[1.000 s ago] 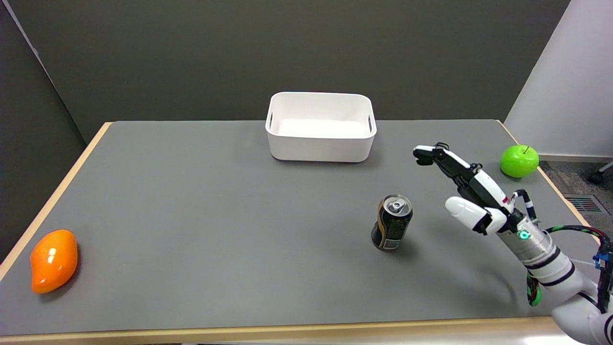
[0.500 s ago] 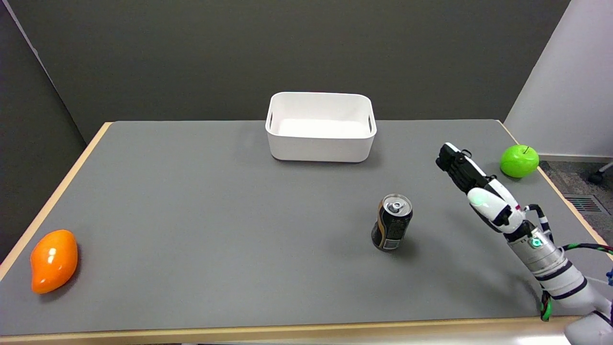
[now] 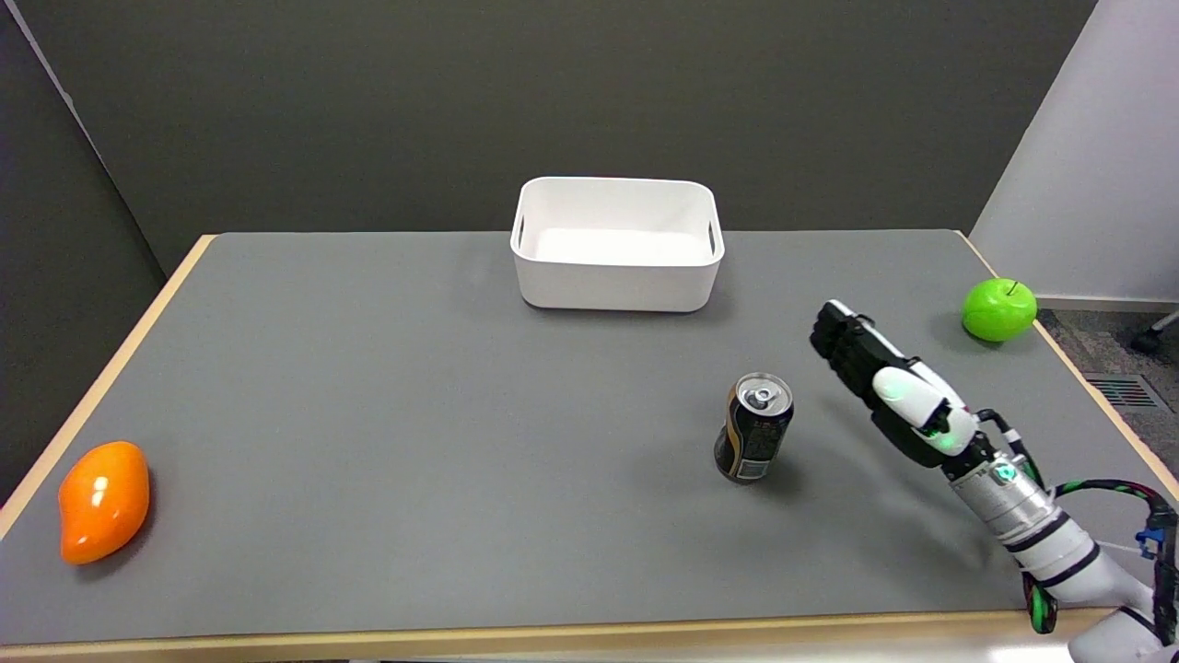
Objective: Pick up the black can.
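A grey table (image 3: 414, 414) with a pale wooden edge is filling most of the view, standing against a dark grey wall, with a lighter wall and a strip of floor showing at the far right. At the table's near left corner an orange mango-shaped fruit (image 3: 103, 501) is lying on its side. Toward the back, near the middle, a white bin (image 3: 616, 276) is sitting. The black can (image 3: 754, 427) is standing upright right of centre. Just beside it, not touching, the right hand (image 3: 884, 387) is hovering, fingers stretched out together, holding nothing. A green apple (image 3: 998, 309) is resting near the far right edge.
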